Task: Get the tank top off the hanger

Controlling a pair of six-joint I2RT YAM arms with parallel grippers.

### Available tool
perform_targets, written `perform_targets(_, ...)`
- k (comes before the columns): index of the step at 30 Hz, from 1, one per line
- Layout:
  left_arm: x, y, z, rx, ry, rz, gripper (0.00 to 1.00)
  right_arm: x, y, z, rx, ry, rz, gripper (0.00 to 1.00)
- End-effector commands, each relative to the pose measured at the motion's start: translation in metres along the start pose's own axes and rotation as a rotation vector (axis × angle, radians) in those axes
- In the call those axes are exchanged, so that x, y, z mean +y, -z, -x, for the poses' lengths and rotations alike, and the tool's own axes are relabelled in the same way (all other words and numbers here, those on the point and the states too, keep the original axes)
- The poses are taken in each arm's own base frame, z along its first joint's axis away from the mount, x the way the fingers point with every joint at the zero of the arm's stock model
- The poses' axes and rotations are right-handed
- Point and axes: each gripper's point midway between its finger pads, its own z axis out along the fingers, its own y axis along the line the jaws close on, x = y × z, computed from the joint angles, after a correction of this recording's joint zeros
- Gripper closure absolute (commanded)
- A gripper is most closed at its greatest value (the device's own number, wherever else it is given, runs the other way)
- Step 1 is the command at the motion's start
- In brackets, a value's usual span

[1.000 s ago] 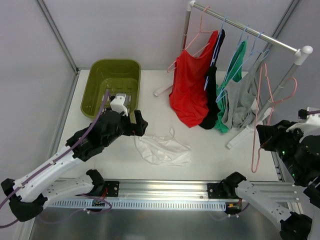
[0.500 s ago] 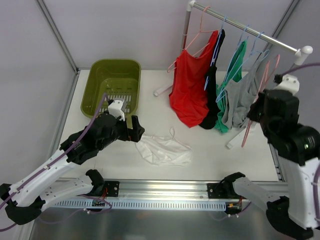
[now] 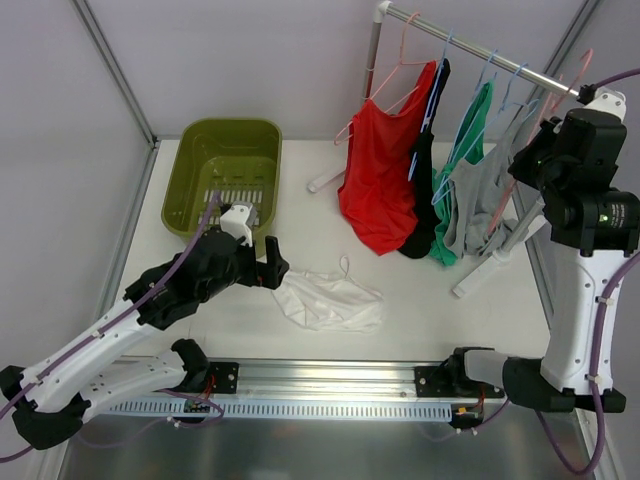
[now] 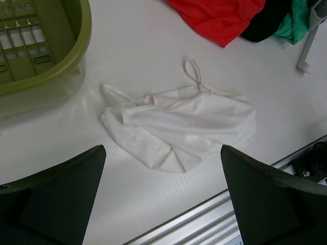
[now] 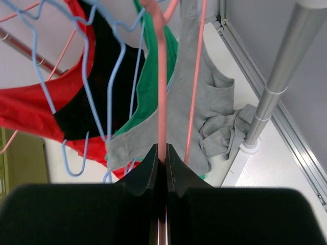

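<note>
Well, the white tank top (image 4: 184, 127) lies crumpled on the table (image 3: 420, 280), already off its hanger. The left gripper (image 3: 270, 262) hangs well above the table, jaws spread and empty. The right gripper (image 5: 161, 158) pinches the bare pink hanger (image 5: 161, 76) up by the rail (image 3: 480, 55), likely to rehang it.

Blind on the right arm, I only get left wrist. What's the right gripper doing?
Observer: The right gripper is shut on a pink hanger, held high beside the rail.
Operator: Anything on that hanger?
Observer: It looks bare in the right wrist view. The gray top hangs behind it.
Operator: How many tops on the rail?
Observer: Four: a red top, a black top, a green top and the gray top.
</note>
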Motion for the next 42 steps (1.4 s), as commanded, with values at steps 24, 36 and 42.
perform_targets(24, -0.015, 0.0, 0.003, 0.018, -0.059, -0.049, 0.01, -0.036, -0.066, -0.047, 0.059, -0.069, 0.012, 0.94)
perform_targets(36, -0.026, -0.007, -0.002, 0.066, -0.044, -0.079, 0.01, -0.036, -0.019, -0.027, -0.052, -0.06, 0.042, 0.13)
perform_targets(42, -0.036, -0.031, -0.02, 0.158, -0.073, -0.073, 0.01, -0.043, 0.025, -0.031, -0.101, -0.042, 0.042, 0.01)
